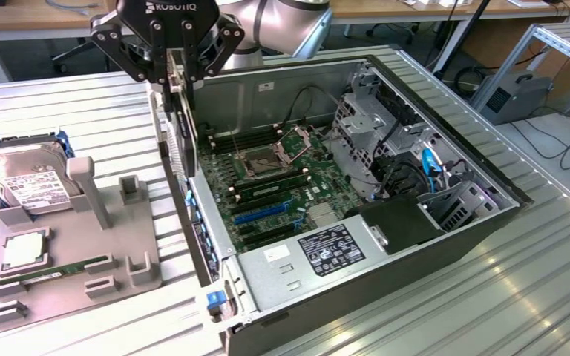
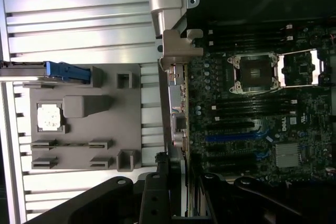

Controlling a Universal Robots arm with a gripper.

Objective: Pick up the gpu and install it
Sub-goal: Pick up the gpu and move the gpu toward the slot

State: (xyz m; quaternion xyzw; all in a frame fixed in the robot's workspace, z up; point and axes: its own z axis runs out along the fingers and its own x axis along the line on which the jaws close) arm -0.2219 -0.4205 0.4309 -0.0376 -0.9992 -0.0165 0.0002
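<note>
Gripper (image 1: 176, 70) clamped on gpu (image 1: 175, 126), upright over case (image 1: 265, 93) wall edge; open motherboard (image 1: 285, 185) beside

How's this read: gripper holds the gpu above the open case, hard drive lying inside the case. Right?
No. The hard drive isn't inside the case; it sits in the grey holder outside it, on the exterior view's left. The gripper does hold the gpu above the open case, as the exterior view shows.

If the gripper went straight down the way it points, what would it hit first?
Likely the computer case's rear wall, struck by the gpu held in its jaws; depth is unclear, so possibly the motherboard just inside.
</note>
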